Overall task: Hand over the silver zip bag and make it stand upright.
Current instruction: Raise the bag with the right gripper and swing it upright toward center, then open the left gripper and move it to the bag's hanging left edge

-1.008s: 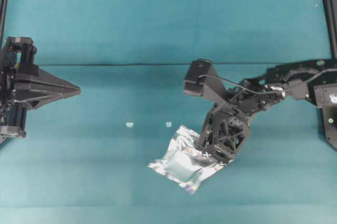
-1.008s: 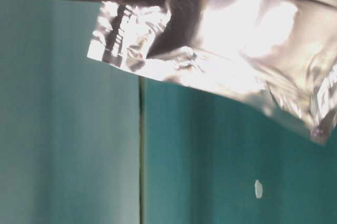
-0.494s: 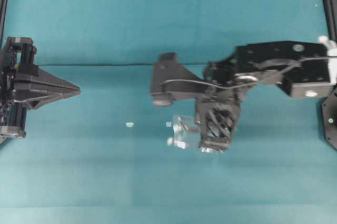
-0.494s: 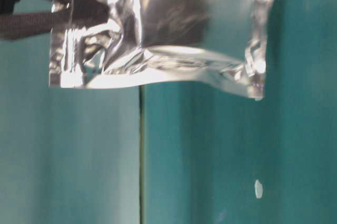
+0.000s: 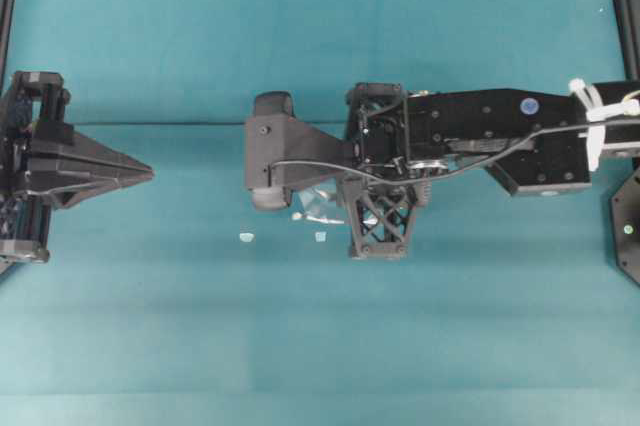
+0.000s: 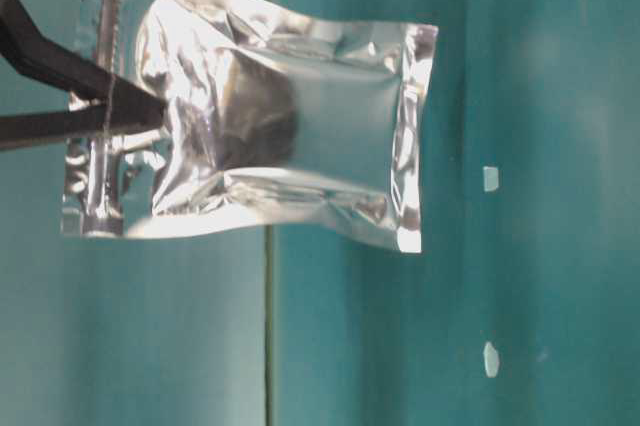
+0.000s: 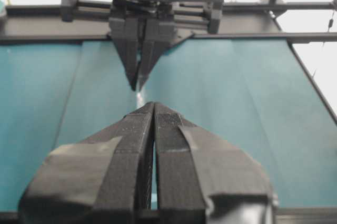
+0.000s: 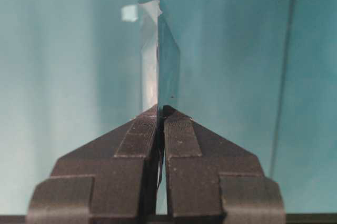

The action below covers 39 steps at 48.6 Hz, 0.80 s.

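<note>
the silver zip bag [image 6: 265,121] hangs clear of the teal table [image 5: 200,346], pinched at its zip-strip end by the right gripper [image 8: 160,111]; in the table-level view it shows nearly whole, a crinkled shiny foil rectangle with a darker centre, bright glare along its creases and a sealed border all round, the zip strip at the end where the dark fingers [image 6: 90,106] cross it, though that view appears turned sideways so its true tilt is hard to judge; from overhead the bag is almost wholly hidden under the right arm, only a small glinting sliver [image 5: 318,208] showing beside the wrist, with the right gripper itself [image 5: 312,204] covered by the arm's own body; in the right wrist view the bag appears edge-on [image 8: 158,56], a thin bright blade rising straight out from between the closed fingertips, its faces unreadable; two tiny white specks [image 5: 246,237] [image 5: 320,237] lie on the table just beside the bag's sliver, toward the near edge; well apart from the bag, at the table's left edge, the left gripper [image 5: 148,174] points toward it with its fingers [image 7: 138,129] pressed together on nothing, and in its wrist view the right gripper [image 7: 138,84] points down toward the table, the bag there reduced to a faint pale line
</note>
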Motion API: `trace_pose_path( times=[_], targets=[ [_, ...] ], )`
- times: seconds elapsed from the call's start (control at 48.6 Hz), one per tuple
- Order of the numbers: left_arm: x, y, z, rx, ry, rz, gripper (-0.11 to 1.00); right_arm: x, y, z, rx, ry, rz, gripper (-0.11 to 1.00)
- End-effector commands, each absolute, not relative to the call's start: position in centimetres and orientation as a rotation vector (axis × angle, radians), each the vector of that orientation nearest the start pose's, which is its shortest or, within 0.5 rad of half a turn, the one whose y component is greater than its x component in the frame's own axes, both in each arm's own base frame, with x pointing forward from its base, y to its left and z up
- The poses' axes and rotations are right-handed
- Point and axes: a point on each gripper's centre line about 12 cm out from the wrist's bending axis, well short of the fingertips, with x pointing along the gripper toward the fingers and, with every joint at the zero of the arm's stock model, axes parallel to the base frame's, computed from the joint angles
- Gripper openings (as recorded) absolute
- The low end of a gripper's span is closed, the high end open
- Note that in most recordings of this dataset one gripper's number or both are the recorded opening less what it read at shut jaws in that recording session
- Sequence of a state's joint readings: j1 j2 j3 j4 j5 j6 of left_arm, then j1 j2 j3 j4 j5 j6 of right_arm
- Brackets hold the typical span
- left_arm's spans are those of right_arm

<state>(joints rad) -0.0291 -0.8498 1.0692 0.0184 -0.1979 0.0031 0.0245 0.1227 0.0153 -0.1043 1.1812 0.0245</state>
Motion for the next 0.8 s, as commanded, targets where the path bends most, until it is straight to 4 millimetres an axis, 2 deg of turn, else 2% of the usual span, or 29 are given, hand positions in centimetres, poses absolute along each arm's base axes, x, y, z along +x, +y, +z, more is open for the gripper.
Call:
trace_pose_path(
  times=[0.0, 0.473, 0.782],
  targets=[
    [22.6, -0.7, 30.5, 0.021, 0.014, -0.032, -0.01, 43.0, 0.0, 27.1, -0.107, 1.260, -0.046, 0.03],
    [22.6, -0.6, 29.7, 0.003, 0.034, -0.030, -0.01, 44.3, 1.4, 24.9, -0.166, 1.289, 0.006, 0.03],
    [23.2, -0.7, 29.0, 0.005, 0.066, -0.031, -0.01, 44.5, 1.6, 24.5, -0.173, 1.297, 0.012, 0.03]
  ],
)
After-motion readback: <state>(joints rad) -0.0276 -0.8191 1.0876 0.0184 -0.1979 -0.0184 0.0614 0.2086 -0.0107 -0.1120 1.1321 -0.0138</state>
